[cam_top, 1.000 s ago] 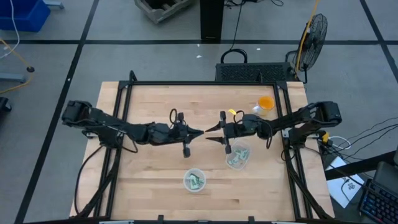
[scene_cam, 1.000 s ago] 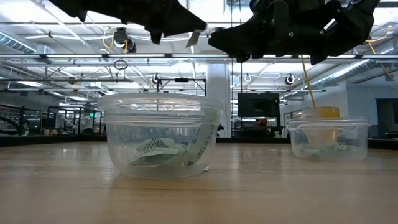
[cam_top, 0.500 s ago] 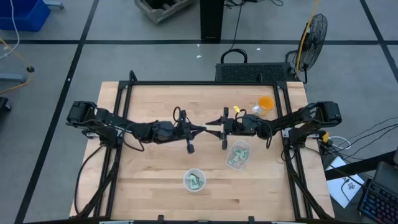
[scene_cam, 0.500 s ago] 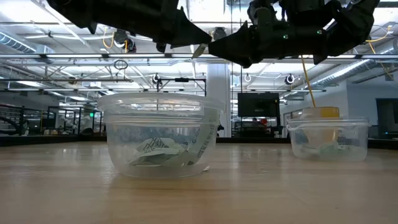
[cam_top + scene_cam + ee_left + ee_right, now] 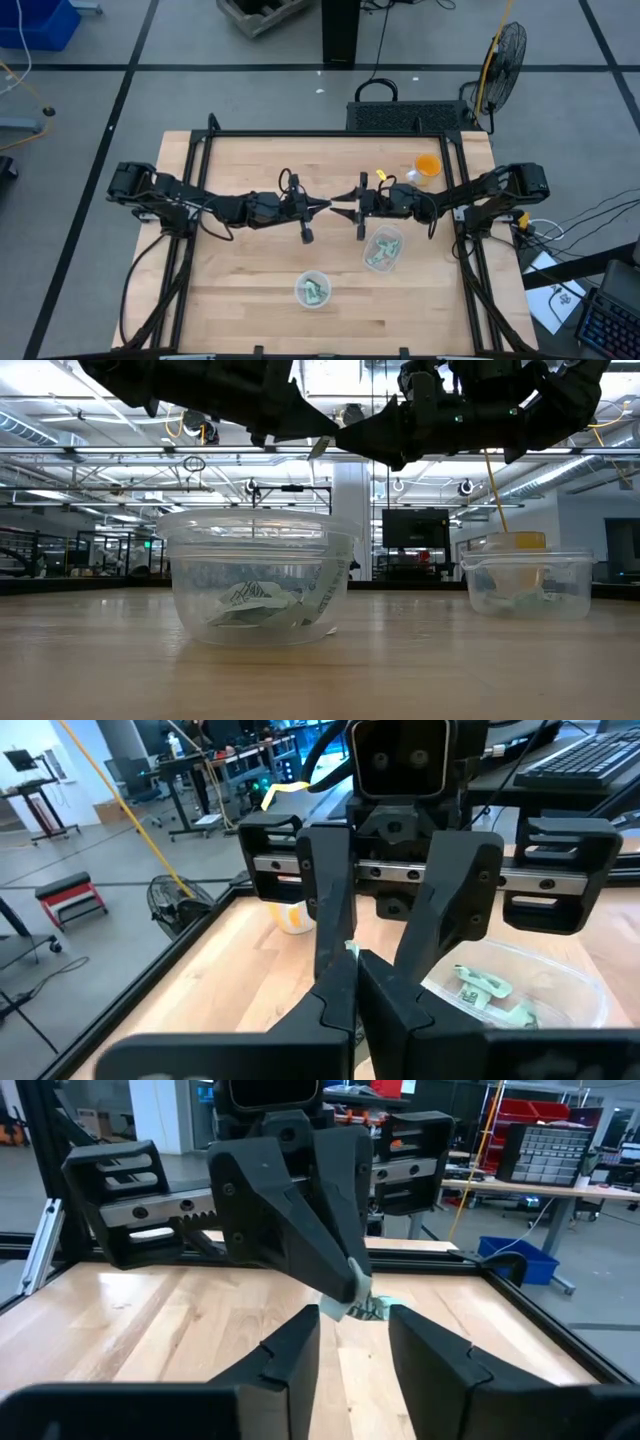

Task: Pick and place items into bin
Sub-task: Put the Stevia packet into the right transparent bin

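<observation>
A tiny green-and-white wrapped item hangs in the air over the middle of the table, with my left gripper shut on it. My right gripper faces it tip to tip, open. Its two fingers stand on either side of the item and the left fingertips; I see no touch. In the low view the item shows between both dark grippers, high above the containers. More such items lie in a clear round cup and a clear oblong tub. My left gripper pinches the wrapped item between its two fingertips, only at their free ends; the wrapper's end sticks out past them. The fingers come level from the table's left. The item is lifted clear, high above the table.
An orange cup stands at the far right of the table. In the low view the near clear cup is left of centre and the clear tub is at the right. Bare wood lies toward the left and near edges.
My left gripper has gone toward the table's right and slightly down, carrying the item up to my right gripper's fingertips. My right gripper has stayed in place but turned at the wrist to face the left one.
</observation>
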Robot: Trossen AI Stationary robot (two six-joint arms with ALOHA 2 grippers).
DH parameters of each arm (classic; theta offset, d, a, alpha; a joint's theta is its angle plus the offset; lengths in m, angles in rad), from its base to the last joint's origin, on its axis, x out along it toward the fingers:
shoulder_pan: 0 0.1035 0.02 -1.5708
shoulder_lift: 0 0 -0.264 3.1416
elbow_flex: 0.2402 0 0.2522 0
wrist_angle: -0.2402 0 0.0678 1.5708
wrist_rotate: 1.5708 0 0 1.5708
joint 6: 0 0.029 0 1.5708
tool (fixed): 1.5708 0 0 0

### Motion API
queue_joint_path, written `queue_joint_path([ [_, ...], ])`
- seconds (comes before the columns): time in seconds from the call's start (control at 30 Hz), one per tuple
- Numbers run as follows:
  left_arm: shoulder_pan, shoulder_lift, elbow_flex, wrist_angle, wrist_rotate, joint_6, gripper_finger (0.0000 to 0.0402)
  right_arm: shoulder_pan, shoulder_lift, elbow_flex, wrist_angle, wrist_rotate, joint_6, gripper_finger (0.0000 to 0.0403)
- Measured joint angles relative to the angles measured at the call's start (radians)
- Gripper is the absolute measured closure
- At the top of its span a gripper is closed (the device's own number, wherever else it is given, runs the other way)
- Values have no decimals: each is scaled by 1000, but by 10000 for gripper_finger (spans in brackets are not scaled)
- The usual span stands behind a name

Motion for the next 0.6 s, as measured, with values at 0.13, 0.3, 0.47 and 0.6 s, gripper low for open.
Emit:
queue_joint_path([
  [0.13,2,0,0,-5,-3,-6,373,0,0,0,-2,0,0,312],
  [0.3,2,0,0,-5,-3,-5,381,0,0,0,-12,0,0,351],
  [0.47,2,0,0,-7,-3,-5,395,0,0,0,-13,0,-5,392],
  [0.6,2,-1,0,-11,-4,-6,375,0,0,0,-10,0,-5,399],
])
